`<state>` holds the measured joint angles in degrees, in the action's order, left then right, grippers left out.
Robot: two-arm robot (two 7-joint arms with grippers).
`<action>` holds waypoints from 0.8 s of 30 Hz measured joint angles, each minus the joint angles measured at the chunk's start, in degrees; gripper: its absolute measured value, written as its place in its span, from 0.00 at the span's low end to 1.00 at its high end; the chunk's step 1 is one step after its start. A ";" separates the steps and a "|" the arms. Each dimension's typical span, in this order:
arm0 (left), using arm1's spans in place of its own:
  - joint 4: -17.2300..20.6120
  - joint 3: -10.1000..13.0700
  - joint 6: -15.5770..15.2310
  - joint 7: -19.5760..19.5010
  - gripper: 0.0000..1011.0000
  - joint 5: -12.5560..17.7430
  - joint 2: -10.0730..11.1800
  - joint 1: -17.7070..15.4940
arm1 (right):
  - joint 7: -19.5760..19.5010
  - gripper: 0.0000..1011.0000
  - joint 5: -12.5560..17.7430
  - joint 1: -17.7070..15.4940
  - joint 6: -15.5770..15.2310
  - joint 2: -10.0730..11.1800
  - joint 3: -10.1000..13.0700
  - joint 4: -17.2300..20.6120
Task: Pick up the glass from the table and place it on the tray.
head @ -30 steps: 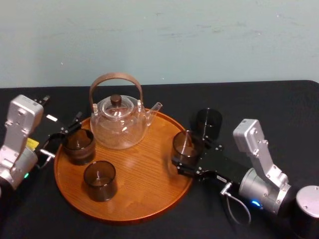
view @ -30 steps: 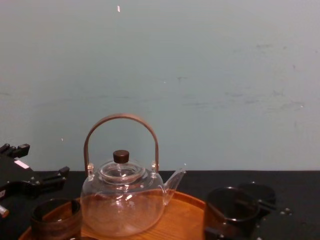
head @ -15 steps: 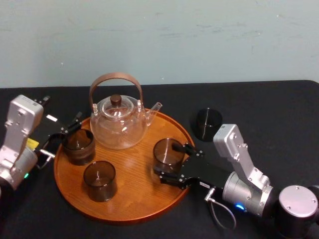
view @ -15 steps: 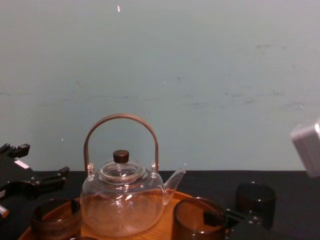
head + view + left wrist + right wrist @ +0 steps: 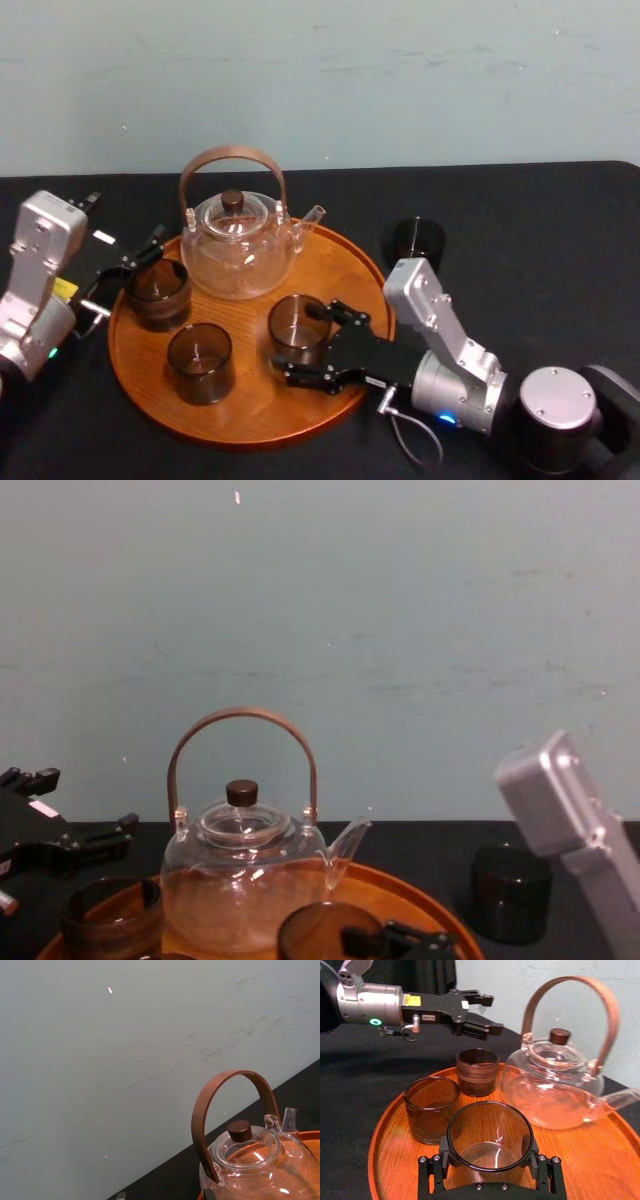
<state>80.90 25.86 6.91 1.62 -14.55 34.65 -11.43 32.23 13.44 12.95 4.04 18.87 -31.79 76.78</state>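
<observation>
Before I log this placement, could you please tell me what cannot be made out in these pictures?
- Whether the glass rests on the tray: its base is hidden by the right end effector in head and right wrist views.
- The teapot: lower body cut off by the left wrist view's edge.
- The left end effector: body cut off by the chest view's left edge.

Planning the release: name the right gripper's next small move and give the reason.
Probably ease the glass straight down onto bare wood of the tray, then open. The right gripper grips it over the tray, apart from the teapot and two other glasses.
</observation>
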 joint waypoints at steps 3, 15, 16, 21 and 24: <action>0.00 0.00 0.00 0.00 0.99 0.00 0.00 0.00 | 0.36 0.89 -0.06 0.56 0.12 -0.41 -0.68 -0.68; 0.00 0.00 0.00 0.00 0.99 0.00 0.00 0.00 | 1.52 0.89 -0.18 2.38 0.40 -1.73 -2.89 -3.00; 0.00 0.00 0.00 0.00 0.99 0.00 0.00 0.00 | 1.55 0.89 -0.14 2.42 0.40 -1.79 -3.03 -3.10; 0.00 0.00 0.00 0.00 0.99 0.00 0.00 0.00 | 1.53 0.89 0.16 2.42 0.32 -1.78 -3.17 -3.13; 0.00 0.00 0.00 0.00 0.99 0.00 0.00 0.00 | 1.45 0.89 0.35 2.19 0.14 -1.67 -3.21 -3.01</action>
<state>80.90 25.86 6.91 1.62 -14.55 34.64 -11.43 33.68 13.79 15.14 4.18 17.21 -35.00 73.77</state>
